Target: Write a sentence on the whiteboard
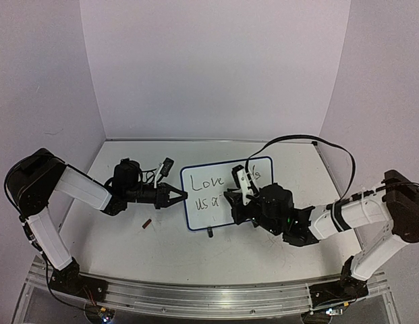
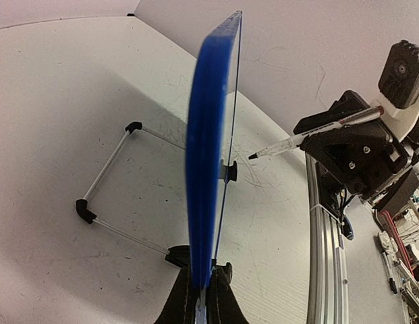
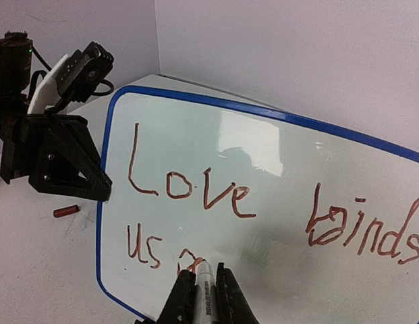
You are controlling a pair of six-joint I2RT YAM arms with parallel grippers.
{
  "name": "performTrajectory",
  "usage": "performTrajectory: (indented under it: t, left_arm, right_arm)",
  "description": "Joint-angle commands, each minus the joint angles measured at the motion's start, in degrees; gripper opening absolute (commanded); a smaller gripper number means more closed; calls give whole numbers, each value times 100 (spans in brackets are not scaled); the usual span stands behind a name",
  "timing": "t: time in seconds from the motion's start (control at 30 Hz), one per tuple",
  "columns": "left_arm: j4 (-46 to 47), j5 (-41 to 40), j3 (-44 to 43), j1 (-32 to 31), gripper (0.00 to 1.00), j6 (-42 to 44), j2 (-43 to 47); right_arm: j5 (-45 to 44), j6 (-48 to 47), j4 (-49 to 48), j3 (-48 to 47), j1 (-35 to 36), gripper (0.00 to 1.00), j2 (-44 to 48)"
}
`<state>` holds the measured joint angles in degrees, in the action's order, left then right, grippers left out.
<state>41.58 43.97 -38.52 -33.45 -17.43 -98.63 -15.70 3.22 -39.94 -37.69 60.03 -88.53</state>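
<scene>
Clamping the left edge of the whiteboard (image 1: 199,217) with the left pincer (image 1: 179,197), propping it upright mid-counter (image 1: 128,250), and squeezing the marker (image 3: 205,278) in the right pincer (image 3: 204,295), tip at the lower line. Reading the sentence (image 3: 189,189) so far: "Love binds" on top, "us" plus a half-made "a" beneath. Well past halfway by the look of it, leaving only the rest of "all" and the full stop.

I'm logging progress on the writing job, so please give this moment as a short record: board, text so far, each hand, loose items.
board: whiteboard, standing on edge, blue rim
text: sentence so far reads "Love binds" over "us" plus a started letter
left hand: shut on the whiteboard's edge
right hand: shut on the marker, tip at the second line
loose: small red piece lying left of the whiteboard
</scene>
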Motion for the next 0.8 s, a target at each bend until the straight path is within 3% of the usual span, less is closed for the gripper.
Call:
performTrajectory:
  t: [0.0,0.77]
  left_arm:
    - [162,-94,15,20,0,100,271]
    - [163,-73,21,20,0,126,284]
  right_arm:
    - [-47,-165,-233,-312,-20,0,-221]
    - [-291,-58,-99,-292,-125,0,-481]
